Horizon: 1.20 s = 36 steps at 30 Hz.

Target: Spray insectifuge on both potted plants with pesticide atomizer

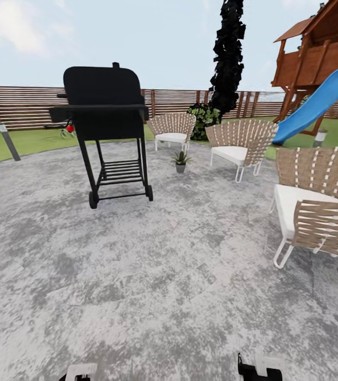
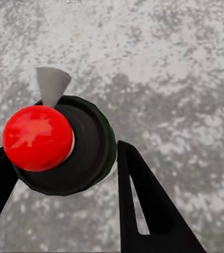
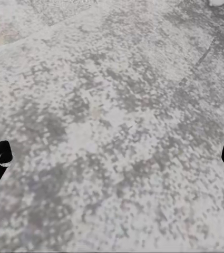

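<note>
The robot stood on the round grey speckled patio [image 1: 153, 264] of the garden, facing the brown slat fence [image 1: 20, 106].

Left gripper [image 2: 64, 174]: the jaws were closed on the pesticide atomizer [image 2: 64, 145], its dark round body seated between the two black fingers [image 2: 143, 205], with a red rounded cap toward the camera and a pale grey spout beside it. The bottle was held above bare patio surface.

Right gripper [image 3: 112, 158]: the jaws stood wide apart with nothing between them, only the tips showing over speckled paving.

One potted plant [image 1: 180, 160], a small green rosette in a grey pot, stood on the far part of the patio between two woven chairs [image 1: 173, 129], well apart from the robot. A black wheeled grill [image 1: 105, 127] stood to its left. A wooden play tower with a blue slide [image 1: 317, 103] rose at the right, beyond the chairs.
</note>
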Motion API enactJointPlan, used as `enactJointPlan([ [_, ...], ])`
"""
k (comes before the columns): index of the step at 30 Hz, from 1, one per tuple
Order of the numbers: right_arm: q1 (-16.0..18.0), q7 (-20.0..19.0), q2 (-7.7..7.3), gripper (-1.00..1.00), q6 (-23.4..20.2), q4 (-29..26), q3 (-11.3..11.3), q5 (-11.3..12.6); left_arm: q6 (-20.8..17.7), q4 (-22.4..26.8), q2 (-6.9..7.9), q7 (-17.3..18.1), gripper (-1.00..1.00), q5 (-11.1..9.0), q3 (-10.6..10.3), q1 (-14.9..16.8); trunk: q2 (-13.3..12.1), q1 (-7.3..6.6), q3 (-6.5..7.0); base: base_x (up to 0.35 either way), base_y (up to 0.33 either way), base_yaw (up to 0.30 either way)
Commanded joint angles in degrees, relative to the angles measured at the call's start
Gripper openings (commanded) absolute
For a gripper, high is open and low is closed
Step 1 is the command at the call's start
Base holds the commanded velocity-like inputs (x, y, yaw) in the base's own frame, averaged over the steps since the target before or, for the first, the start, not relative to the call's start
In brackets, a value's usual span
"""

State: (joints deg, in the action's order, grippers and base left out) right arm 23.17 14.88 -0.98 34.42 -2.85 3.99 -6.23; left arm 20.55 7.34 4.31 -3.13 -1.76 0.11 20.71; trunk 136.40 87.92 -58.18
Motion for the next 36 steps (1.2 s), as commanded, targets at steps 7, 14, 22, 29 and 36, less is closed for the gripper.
enactJointPlan([
  [7,0.03,0.21,0.01,1.0,0.13,0.03,0.4,-0.58,0.19,-0.05,0.0,-0.03,-1.0,-0.18,-0.02,0.03,0.02,0.02,-0.05,0.336,0.0,0.0],
  [14,0.03,0.23,0.01,1.0,0.13,0.03,0.4,-0.54,0.19,-0.05,0.0,-0.03,-1.0,-0.18,-0.02,0.03,0.02,0.02,-0.05,0.336,0.0,0.0],
  [22,0.03,0.24,0.01,1.0,0.13,0.03,0.4,-0.53,0.19,-0.05,0.0,-0.03,-1.0,-0.18,-0.02,0.03,0.02,0.02,-0.05,0.336,0.0,0.0],
  [29,0.03,0.19,0.01,1.0,0.13,0.03,0.4,-0.53,0.19,-0.05,0.0,-0.03,-1.0,-0.18,-0.02,0.03,0.02,0.02,-0.05,0.336,0.0,-0.022],
  [36,0.03,0.19,0.01,1.0,0.13,0.03,0.4,-0.53,0.19,-0.05,0.0,-0.03,-1.0,-0.18,-0.02,0.03,0.02,0.02,-0.05,0.336,0.0,-0.245],
])
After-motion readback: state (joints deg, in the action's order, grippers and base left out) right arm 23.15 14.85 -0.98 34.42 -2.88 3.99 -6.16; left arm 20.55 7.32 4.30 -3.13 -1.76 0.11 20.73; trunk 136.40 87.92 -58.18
